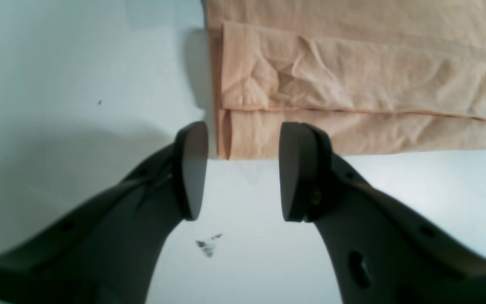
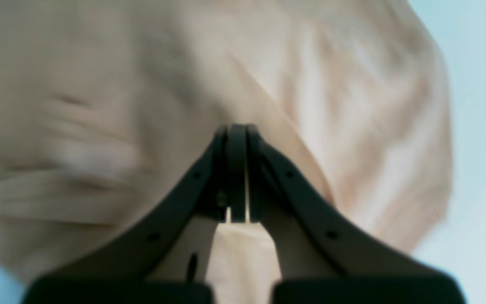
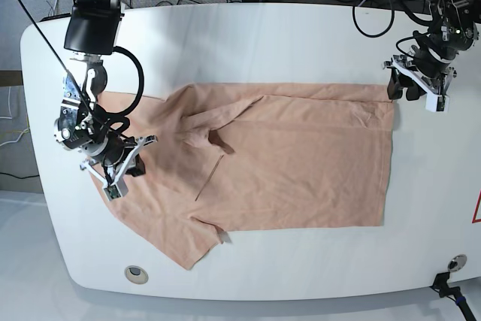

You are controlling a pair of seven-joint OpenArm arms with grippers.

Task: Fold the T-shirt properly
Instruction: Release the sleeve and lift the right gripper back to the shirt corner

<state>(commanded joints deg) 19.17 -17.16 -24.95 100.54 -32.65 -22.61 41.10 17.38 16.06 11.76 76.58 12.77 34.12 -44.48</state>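
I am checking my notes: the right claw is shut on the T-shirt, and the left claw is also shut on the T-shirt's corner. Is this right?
Not quite. The right claw is shut but empty, above the T-shirt, and the left claw is open: in the left wrist view its jaws stand apart just short of the shirt's folded corner, holding nothing.

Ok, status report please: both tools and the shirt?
Left tool open at T-shirt hem corner. Right tool shut but empty above T-shirt, sleeve side. Shirt partly folded. Nothing in the way.
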